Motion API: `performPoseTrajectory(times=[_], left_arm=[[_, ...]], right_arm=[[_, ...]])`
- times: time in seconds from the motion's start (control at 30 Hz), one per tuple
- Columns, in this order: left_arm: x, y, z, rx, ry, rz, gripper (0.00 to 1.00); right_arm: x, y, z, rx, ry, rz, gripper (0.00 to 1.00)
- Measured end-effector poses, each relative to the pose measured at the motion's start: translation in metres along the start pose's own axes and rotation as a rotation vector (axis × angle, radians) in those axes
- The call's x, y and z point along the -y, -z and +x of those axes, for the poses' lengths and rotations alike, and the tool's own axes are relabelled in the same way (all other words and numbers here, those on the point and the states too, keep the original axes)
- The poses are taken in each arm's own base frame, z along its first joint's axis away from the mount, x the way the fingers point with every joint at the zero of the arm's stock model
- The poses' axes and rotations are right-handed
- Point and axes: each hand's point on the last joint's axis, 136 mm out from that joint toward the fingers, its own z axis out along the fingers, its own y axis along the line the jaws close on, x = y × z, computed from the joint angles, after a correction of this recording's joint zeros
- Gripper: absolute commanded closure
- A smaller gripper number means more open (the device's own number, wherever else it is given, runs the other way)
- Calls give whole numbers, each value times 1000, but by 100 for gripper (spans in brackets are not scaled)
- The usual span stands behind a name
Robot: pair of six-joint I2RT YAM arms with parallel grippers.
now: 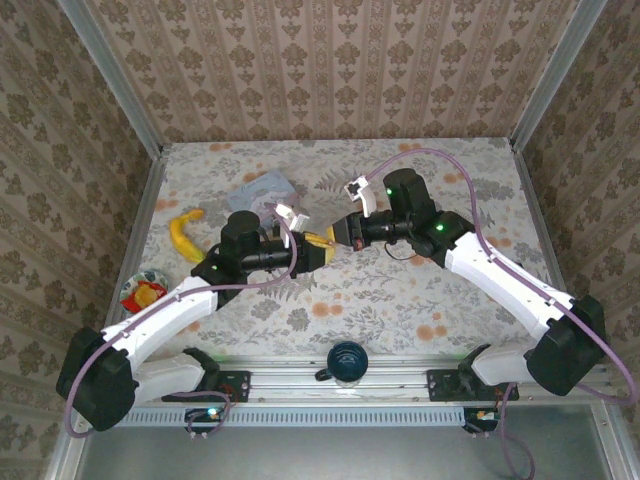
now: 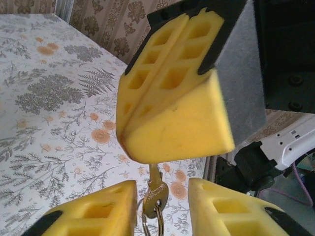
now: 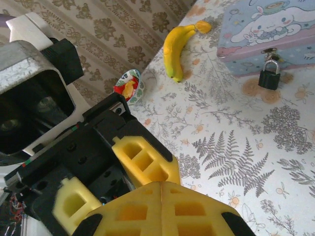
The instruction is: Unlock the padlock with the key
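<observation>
Right claw (image 3: 161, 189) mine, pressed together, pinching key (image 2: 154, 189) by blade. Left claw (image 2: 162, 196) spread, straddling key head. Dark padlock (image 3: 269, 77) hangs on blue tin (image 3: 266, 34), well apart from both.

matt black padlock (image 3: 269, 78), brassy metal key (image 2: 154, 189)

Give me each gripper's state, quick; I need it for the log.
Left gripper: open, jaws either side of the key.
Right gripper: shut on the key.
</observation>
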Motion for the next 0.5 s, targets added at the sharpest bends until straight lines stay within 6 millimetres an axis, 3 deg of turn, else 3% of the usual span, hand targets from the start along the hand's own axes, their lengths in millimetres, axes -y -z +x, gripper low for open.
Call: performPoseTrajectory(times=[0.23, 0.37, 0.5], left_arm=[[1, 0, -2, 10, 15, 4, 89], [-1, 0, 0, 8, 29, -2, 100], [-1, 0, 0, 9, 38, -3, 100]], right_arm=[[-3, 0, 0, 1, 0, -18, 100], [-2, -2, 1, 1, -2, -21, 100], [-2, -2, 1, 2, -1, -22, 100]])
